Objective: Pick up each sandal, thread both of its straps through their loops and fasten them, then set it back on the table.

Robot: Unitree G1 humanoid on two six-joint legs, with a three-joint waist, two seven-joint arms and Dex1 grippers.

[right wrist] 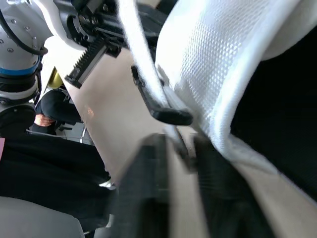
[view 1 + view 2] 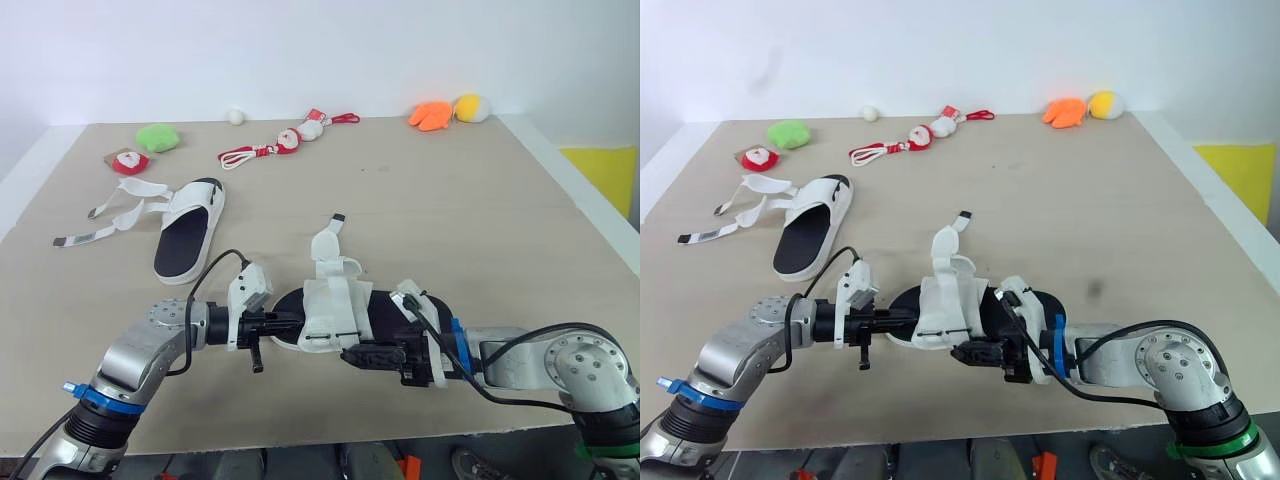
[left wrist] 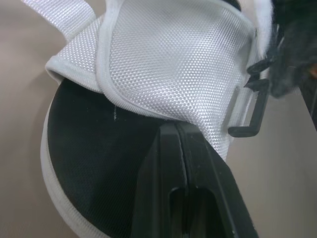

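Closest to you in the head view, both claws meet at the near sandal (image 2: 383,312), which lies flat on the tabletop (image 2: 450,200) by its front edge. Your left claw (image 2: 285,322) comes in from the left and touches the sandal's left end. Your right claw (image 2: 352,355) comes in from the right and sits at the near side of the wide mesh strap (image 2: 330,310). One thin strap (image 2: 330,238) with a dark tip stands up from that sandal. Further back on the left lies the other sandal (image 2: 190,232), flat, with its two loose straps (image 2: 125,205) spread open beside it. Along the far edge you see a green toy (image 2: 157,137), a white ball (image 2: 236,116), a red and white toy (image 2: 288,140) on a cord, an orange toy (image 2: 432,116) and a yellow toy (image 2: 471,107).

In the left wrist view, your left claw is squeezed closed, its two fingers (image 3: 158,168) pressed side to side. Their tips touch the low edge of the mesh strap, over the black footbed (image 3: 94,163). You cannot tell if any cloth is caught between them. A black loop (image 3: 243,131) hangs at the strap's side.

In the right wrist view, your right claw is closing on a thin grey strip (image 1: 181,146) that hangs just under the black loop. The mesh strap rises beside it. Your left arm (image 1: 20,54) shows behind, across the tabletop.
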